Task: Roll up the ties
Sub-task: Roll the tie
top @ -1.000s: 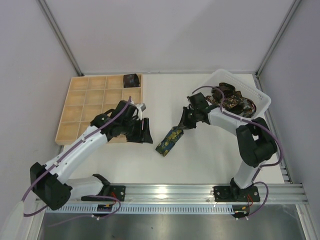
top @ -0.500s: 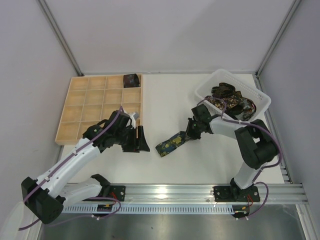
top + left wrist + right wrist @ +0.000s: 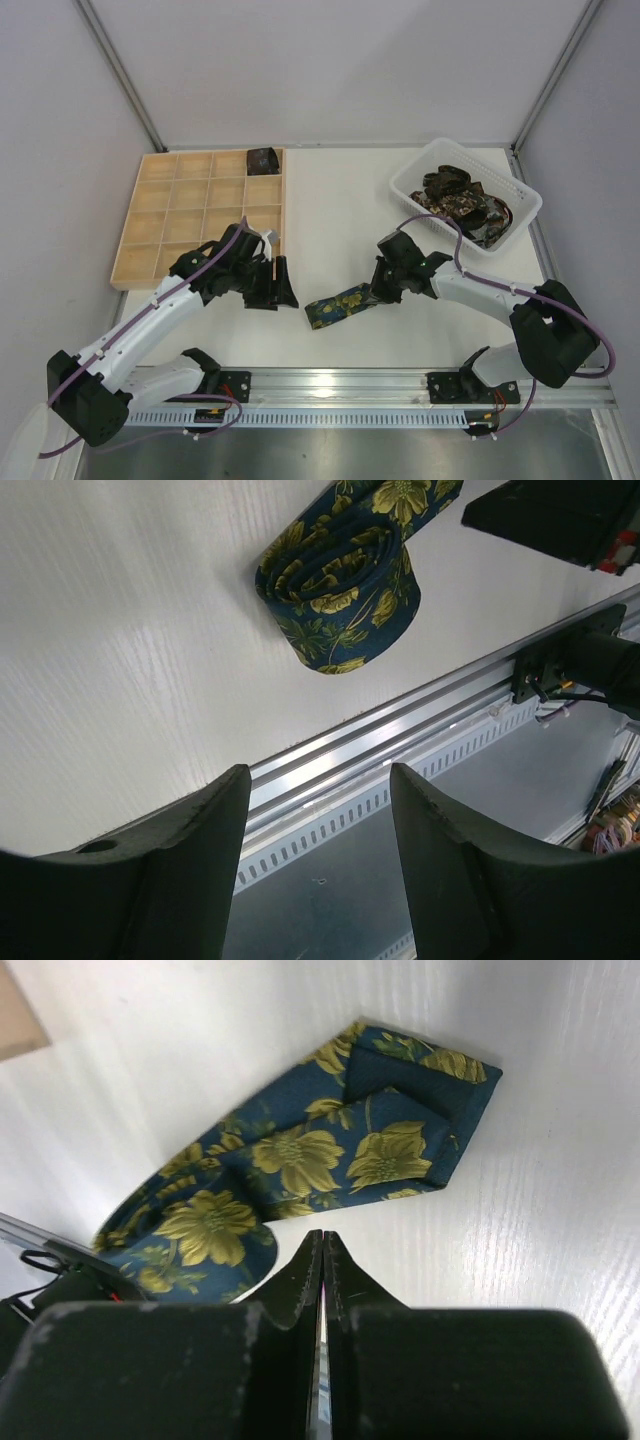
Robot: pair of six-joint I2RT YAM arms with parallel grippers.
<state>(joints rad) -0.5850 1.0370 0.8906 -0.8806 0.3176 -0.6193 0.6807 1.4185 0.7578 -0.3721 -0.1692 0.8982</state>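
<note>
A navy tie with yellow-green flowers (image 3: 338, 304) lies flat on the white table, loosely coiled at its left end (image 3: 340, 580) and folded at the other end (image 3: 400, 1110). My right gripper (image 3: 383, 290) is shut, its tips (image 3: 322, 1238) on the table just beside the tie's edge, with nothing visible between them. My left gripper (image 3: 279, 291) hovers open a little left of the tie, empty, its fingers (image 3: 200, 830) pointing at the near rail. More ties (image 3: 462, 203) are heaped in the white basket. One rolled tie (image 3: 263, 159) sits in a back cell of the wooden tray.
The pale wooden grid tray (image 3: 190, 200) lies at the left, right behind my left arm. At the back right stands the white slotted basket (image 3: 528, 199). A metal rail (image 3: 400, 380) runs along the near table edge, close to the tie.
My right arm has swung down toward the near edge, laying the tie flatter and further left. The left gripper drew back toward the near edge.
</note>
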